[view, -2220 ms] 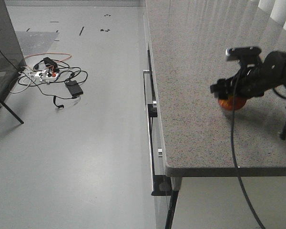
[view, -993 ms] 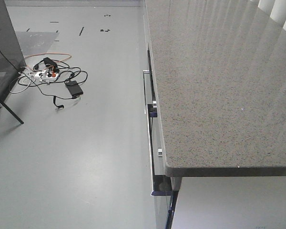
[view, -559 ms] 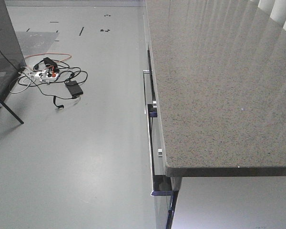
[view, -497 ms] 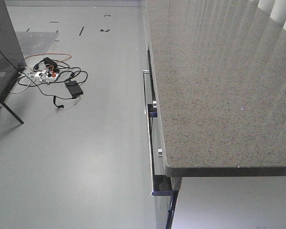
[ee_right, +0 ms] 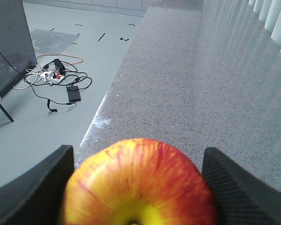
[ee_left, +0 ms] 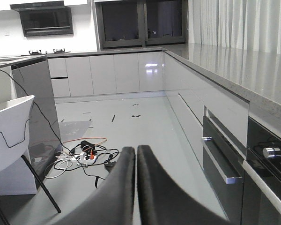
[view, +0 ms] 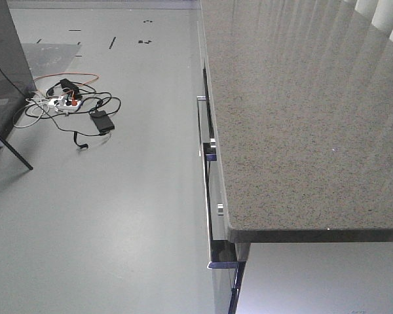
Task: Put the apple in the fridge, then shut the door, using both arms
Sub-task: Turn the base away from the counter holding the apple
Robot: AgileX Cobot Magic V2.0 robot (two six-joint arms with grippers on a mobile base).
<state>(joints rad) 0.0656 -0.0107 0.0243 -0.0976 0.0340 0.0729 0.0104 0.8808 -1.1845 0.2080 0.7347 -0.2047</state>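
Observation:
The apple (ee_right: pixel 140 180), red with yellow patches, fills the bottom of the right wrist view, held above the speckled counter (ee_right: pixel 187 79). My right gripper (ee_right: pixel 136 152) is shut on it, one black finger (ee_right: pixel 35 187) against each side. My left gripper (ee_left: pixel 136 152) is shut and empty, its two fingers pressed together, pointing across the kitchen floor. Neither gripper shows in the front view. The fridge and its door are not in view.
The grey speckled counter (view: pixel 295 118) fills the right of the front view, with metal handles (view: pixel 206 196) on its cabinet front. A tangle of cables and a power strip (view: pixel 72 104) lies on the floor. A dark grey panel (view: pixel 3 59) and a white chair (ee_left: pixel 9 136) stand at left.
The right arm with the apple, over the counter earlier, has left the front view. Over the last second nothing there has moved.

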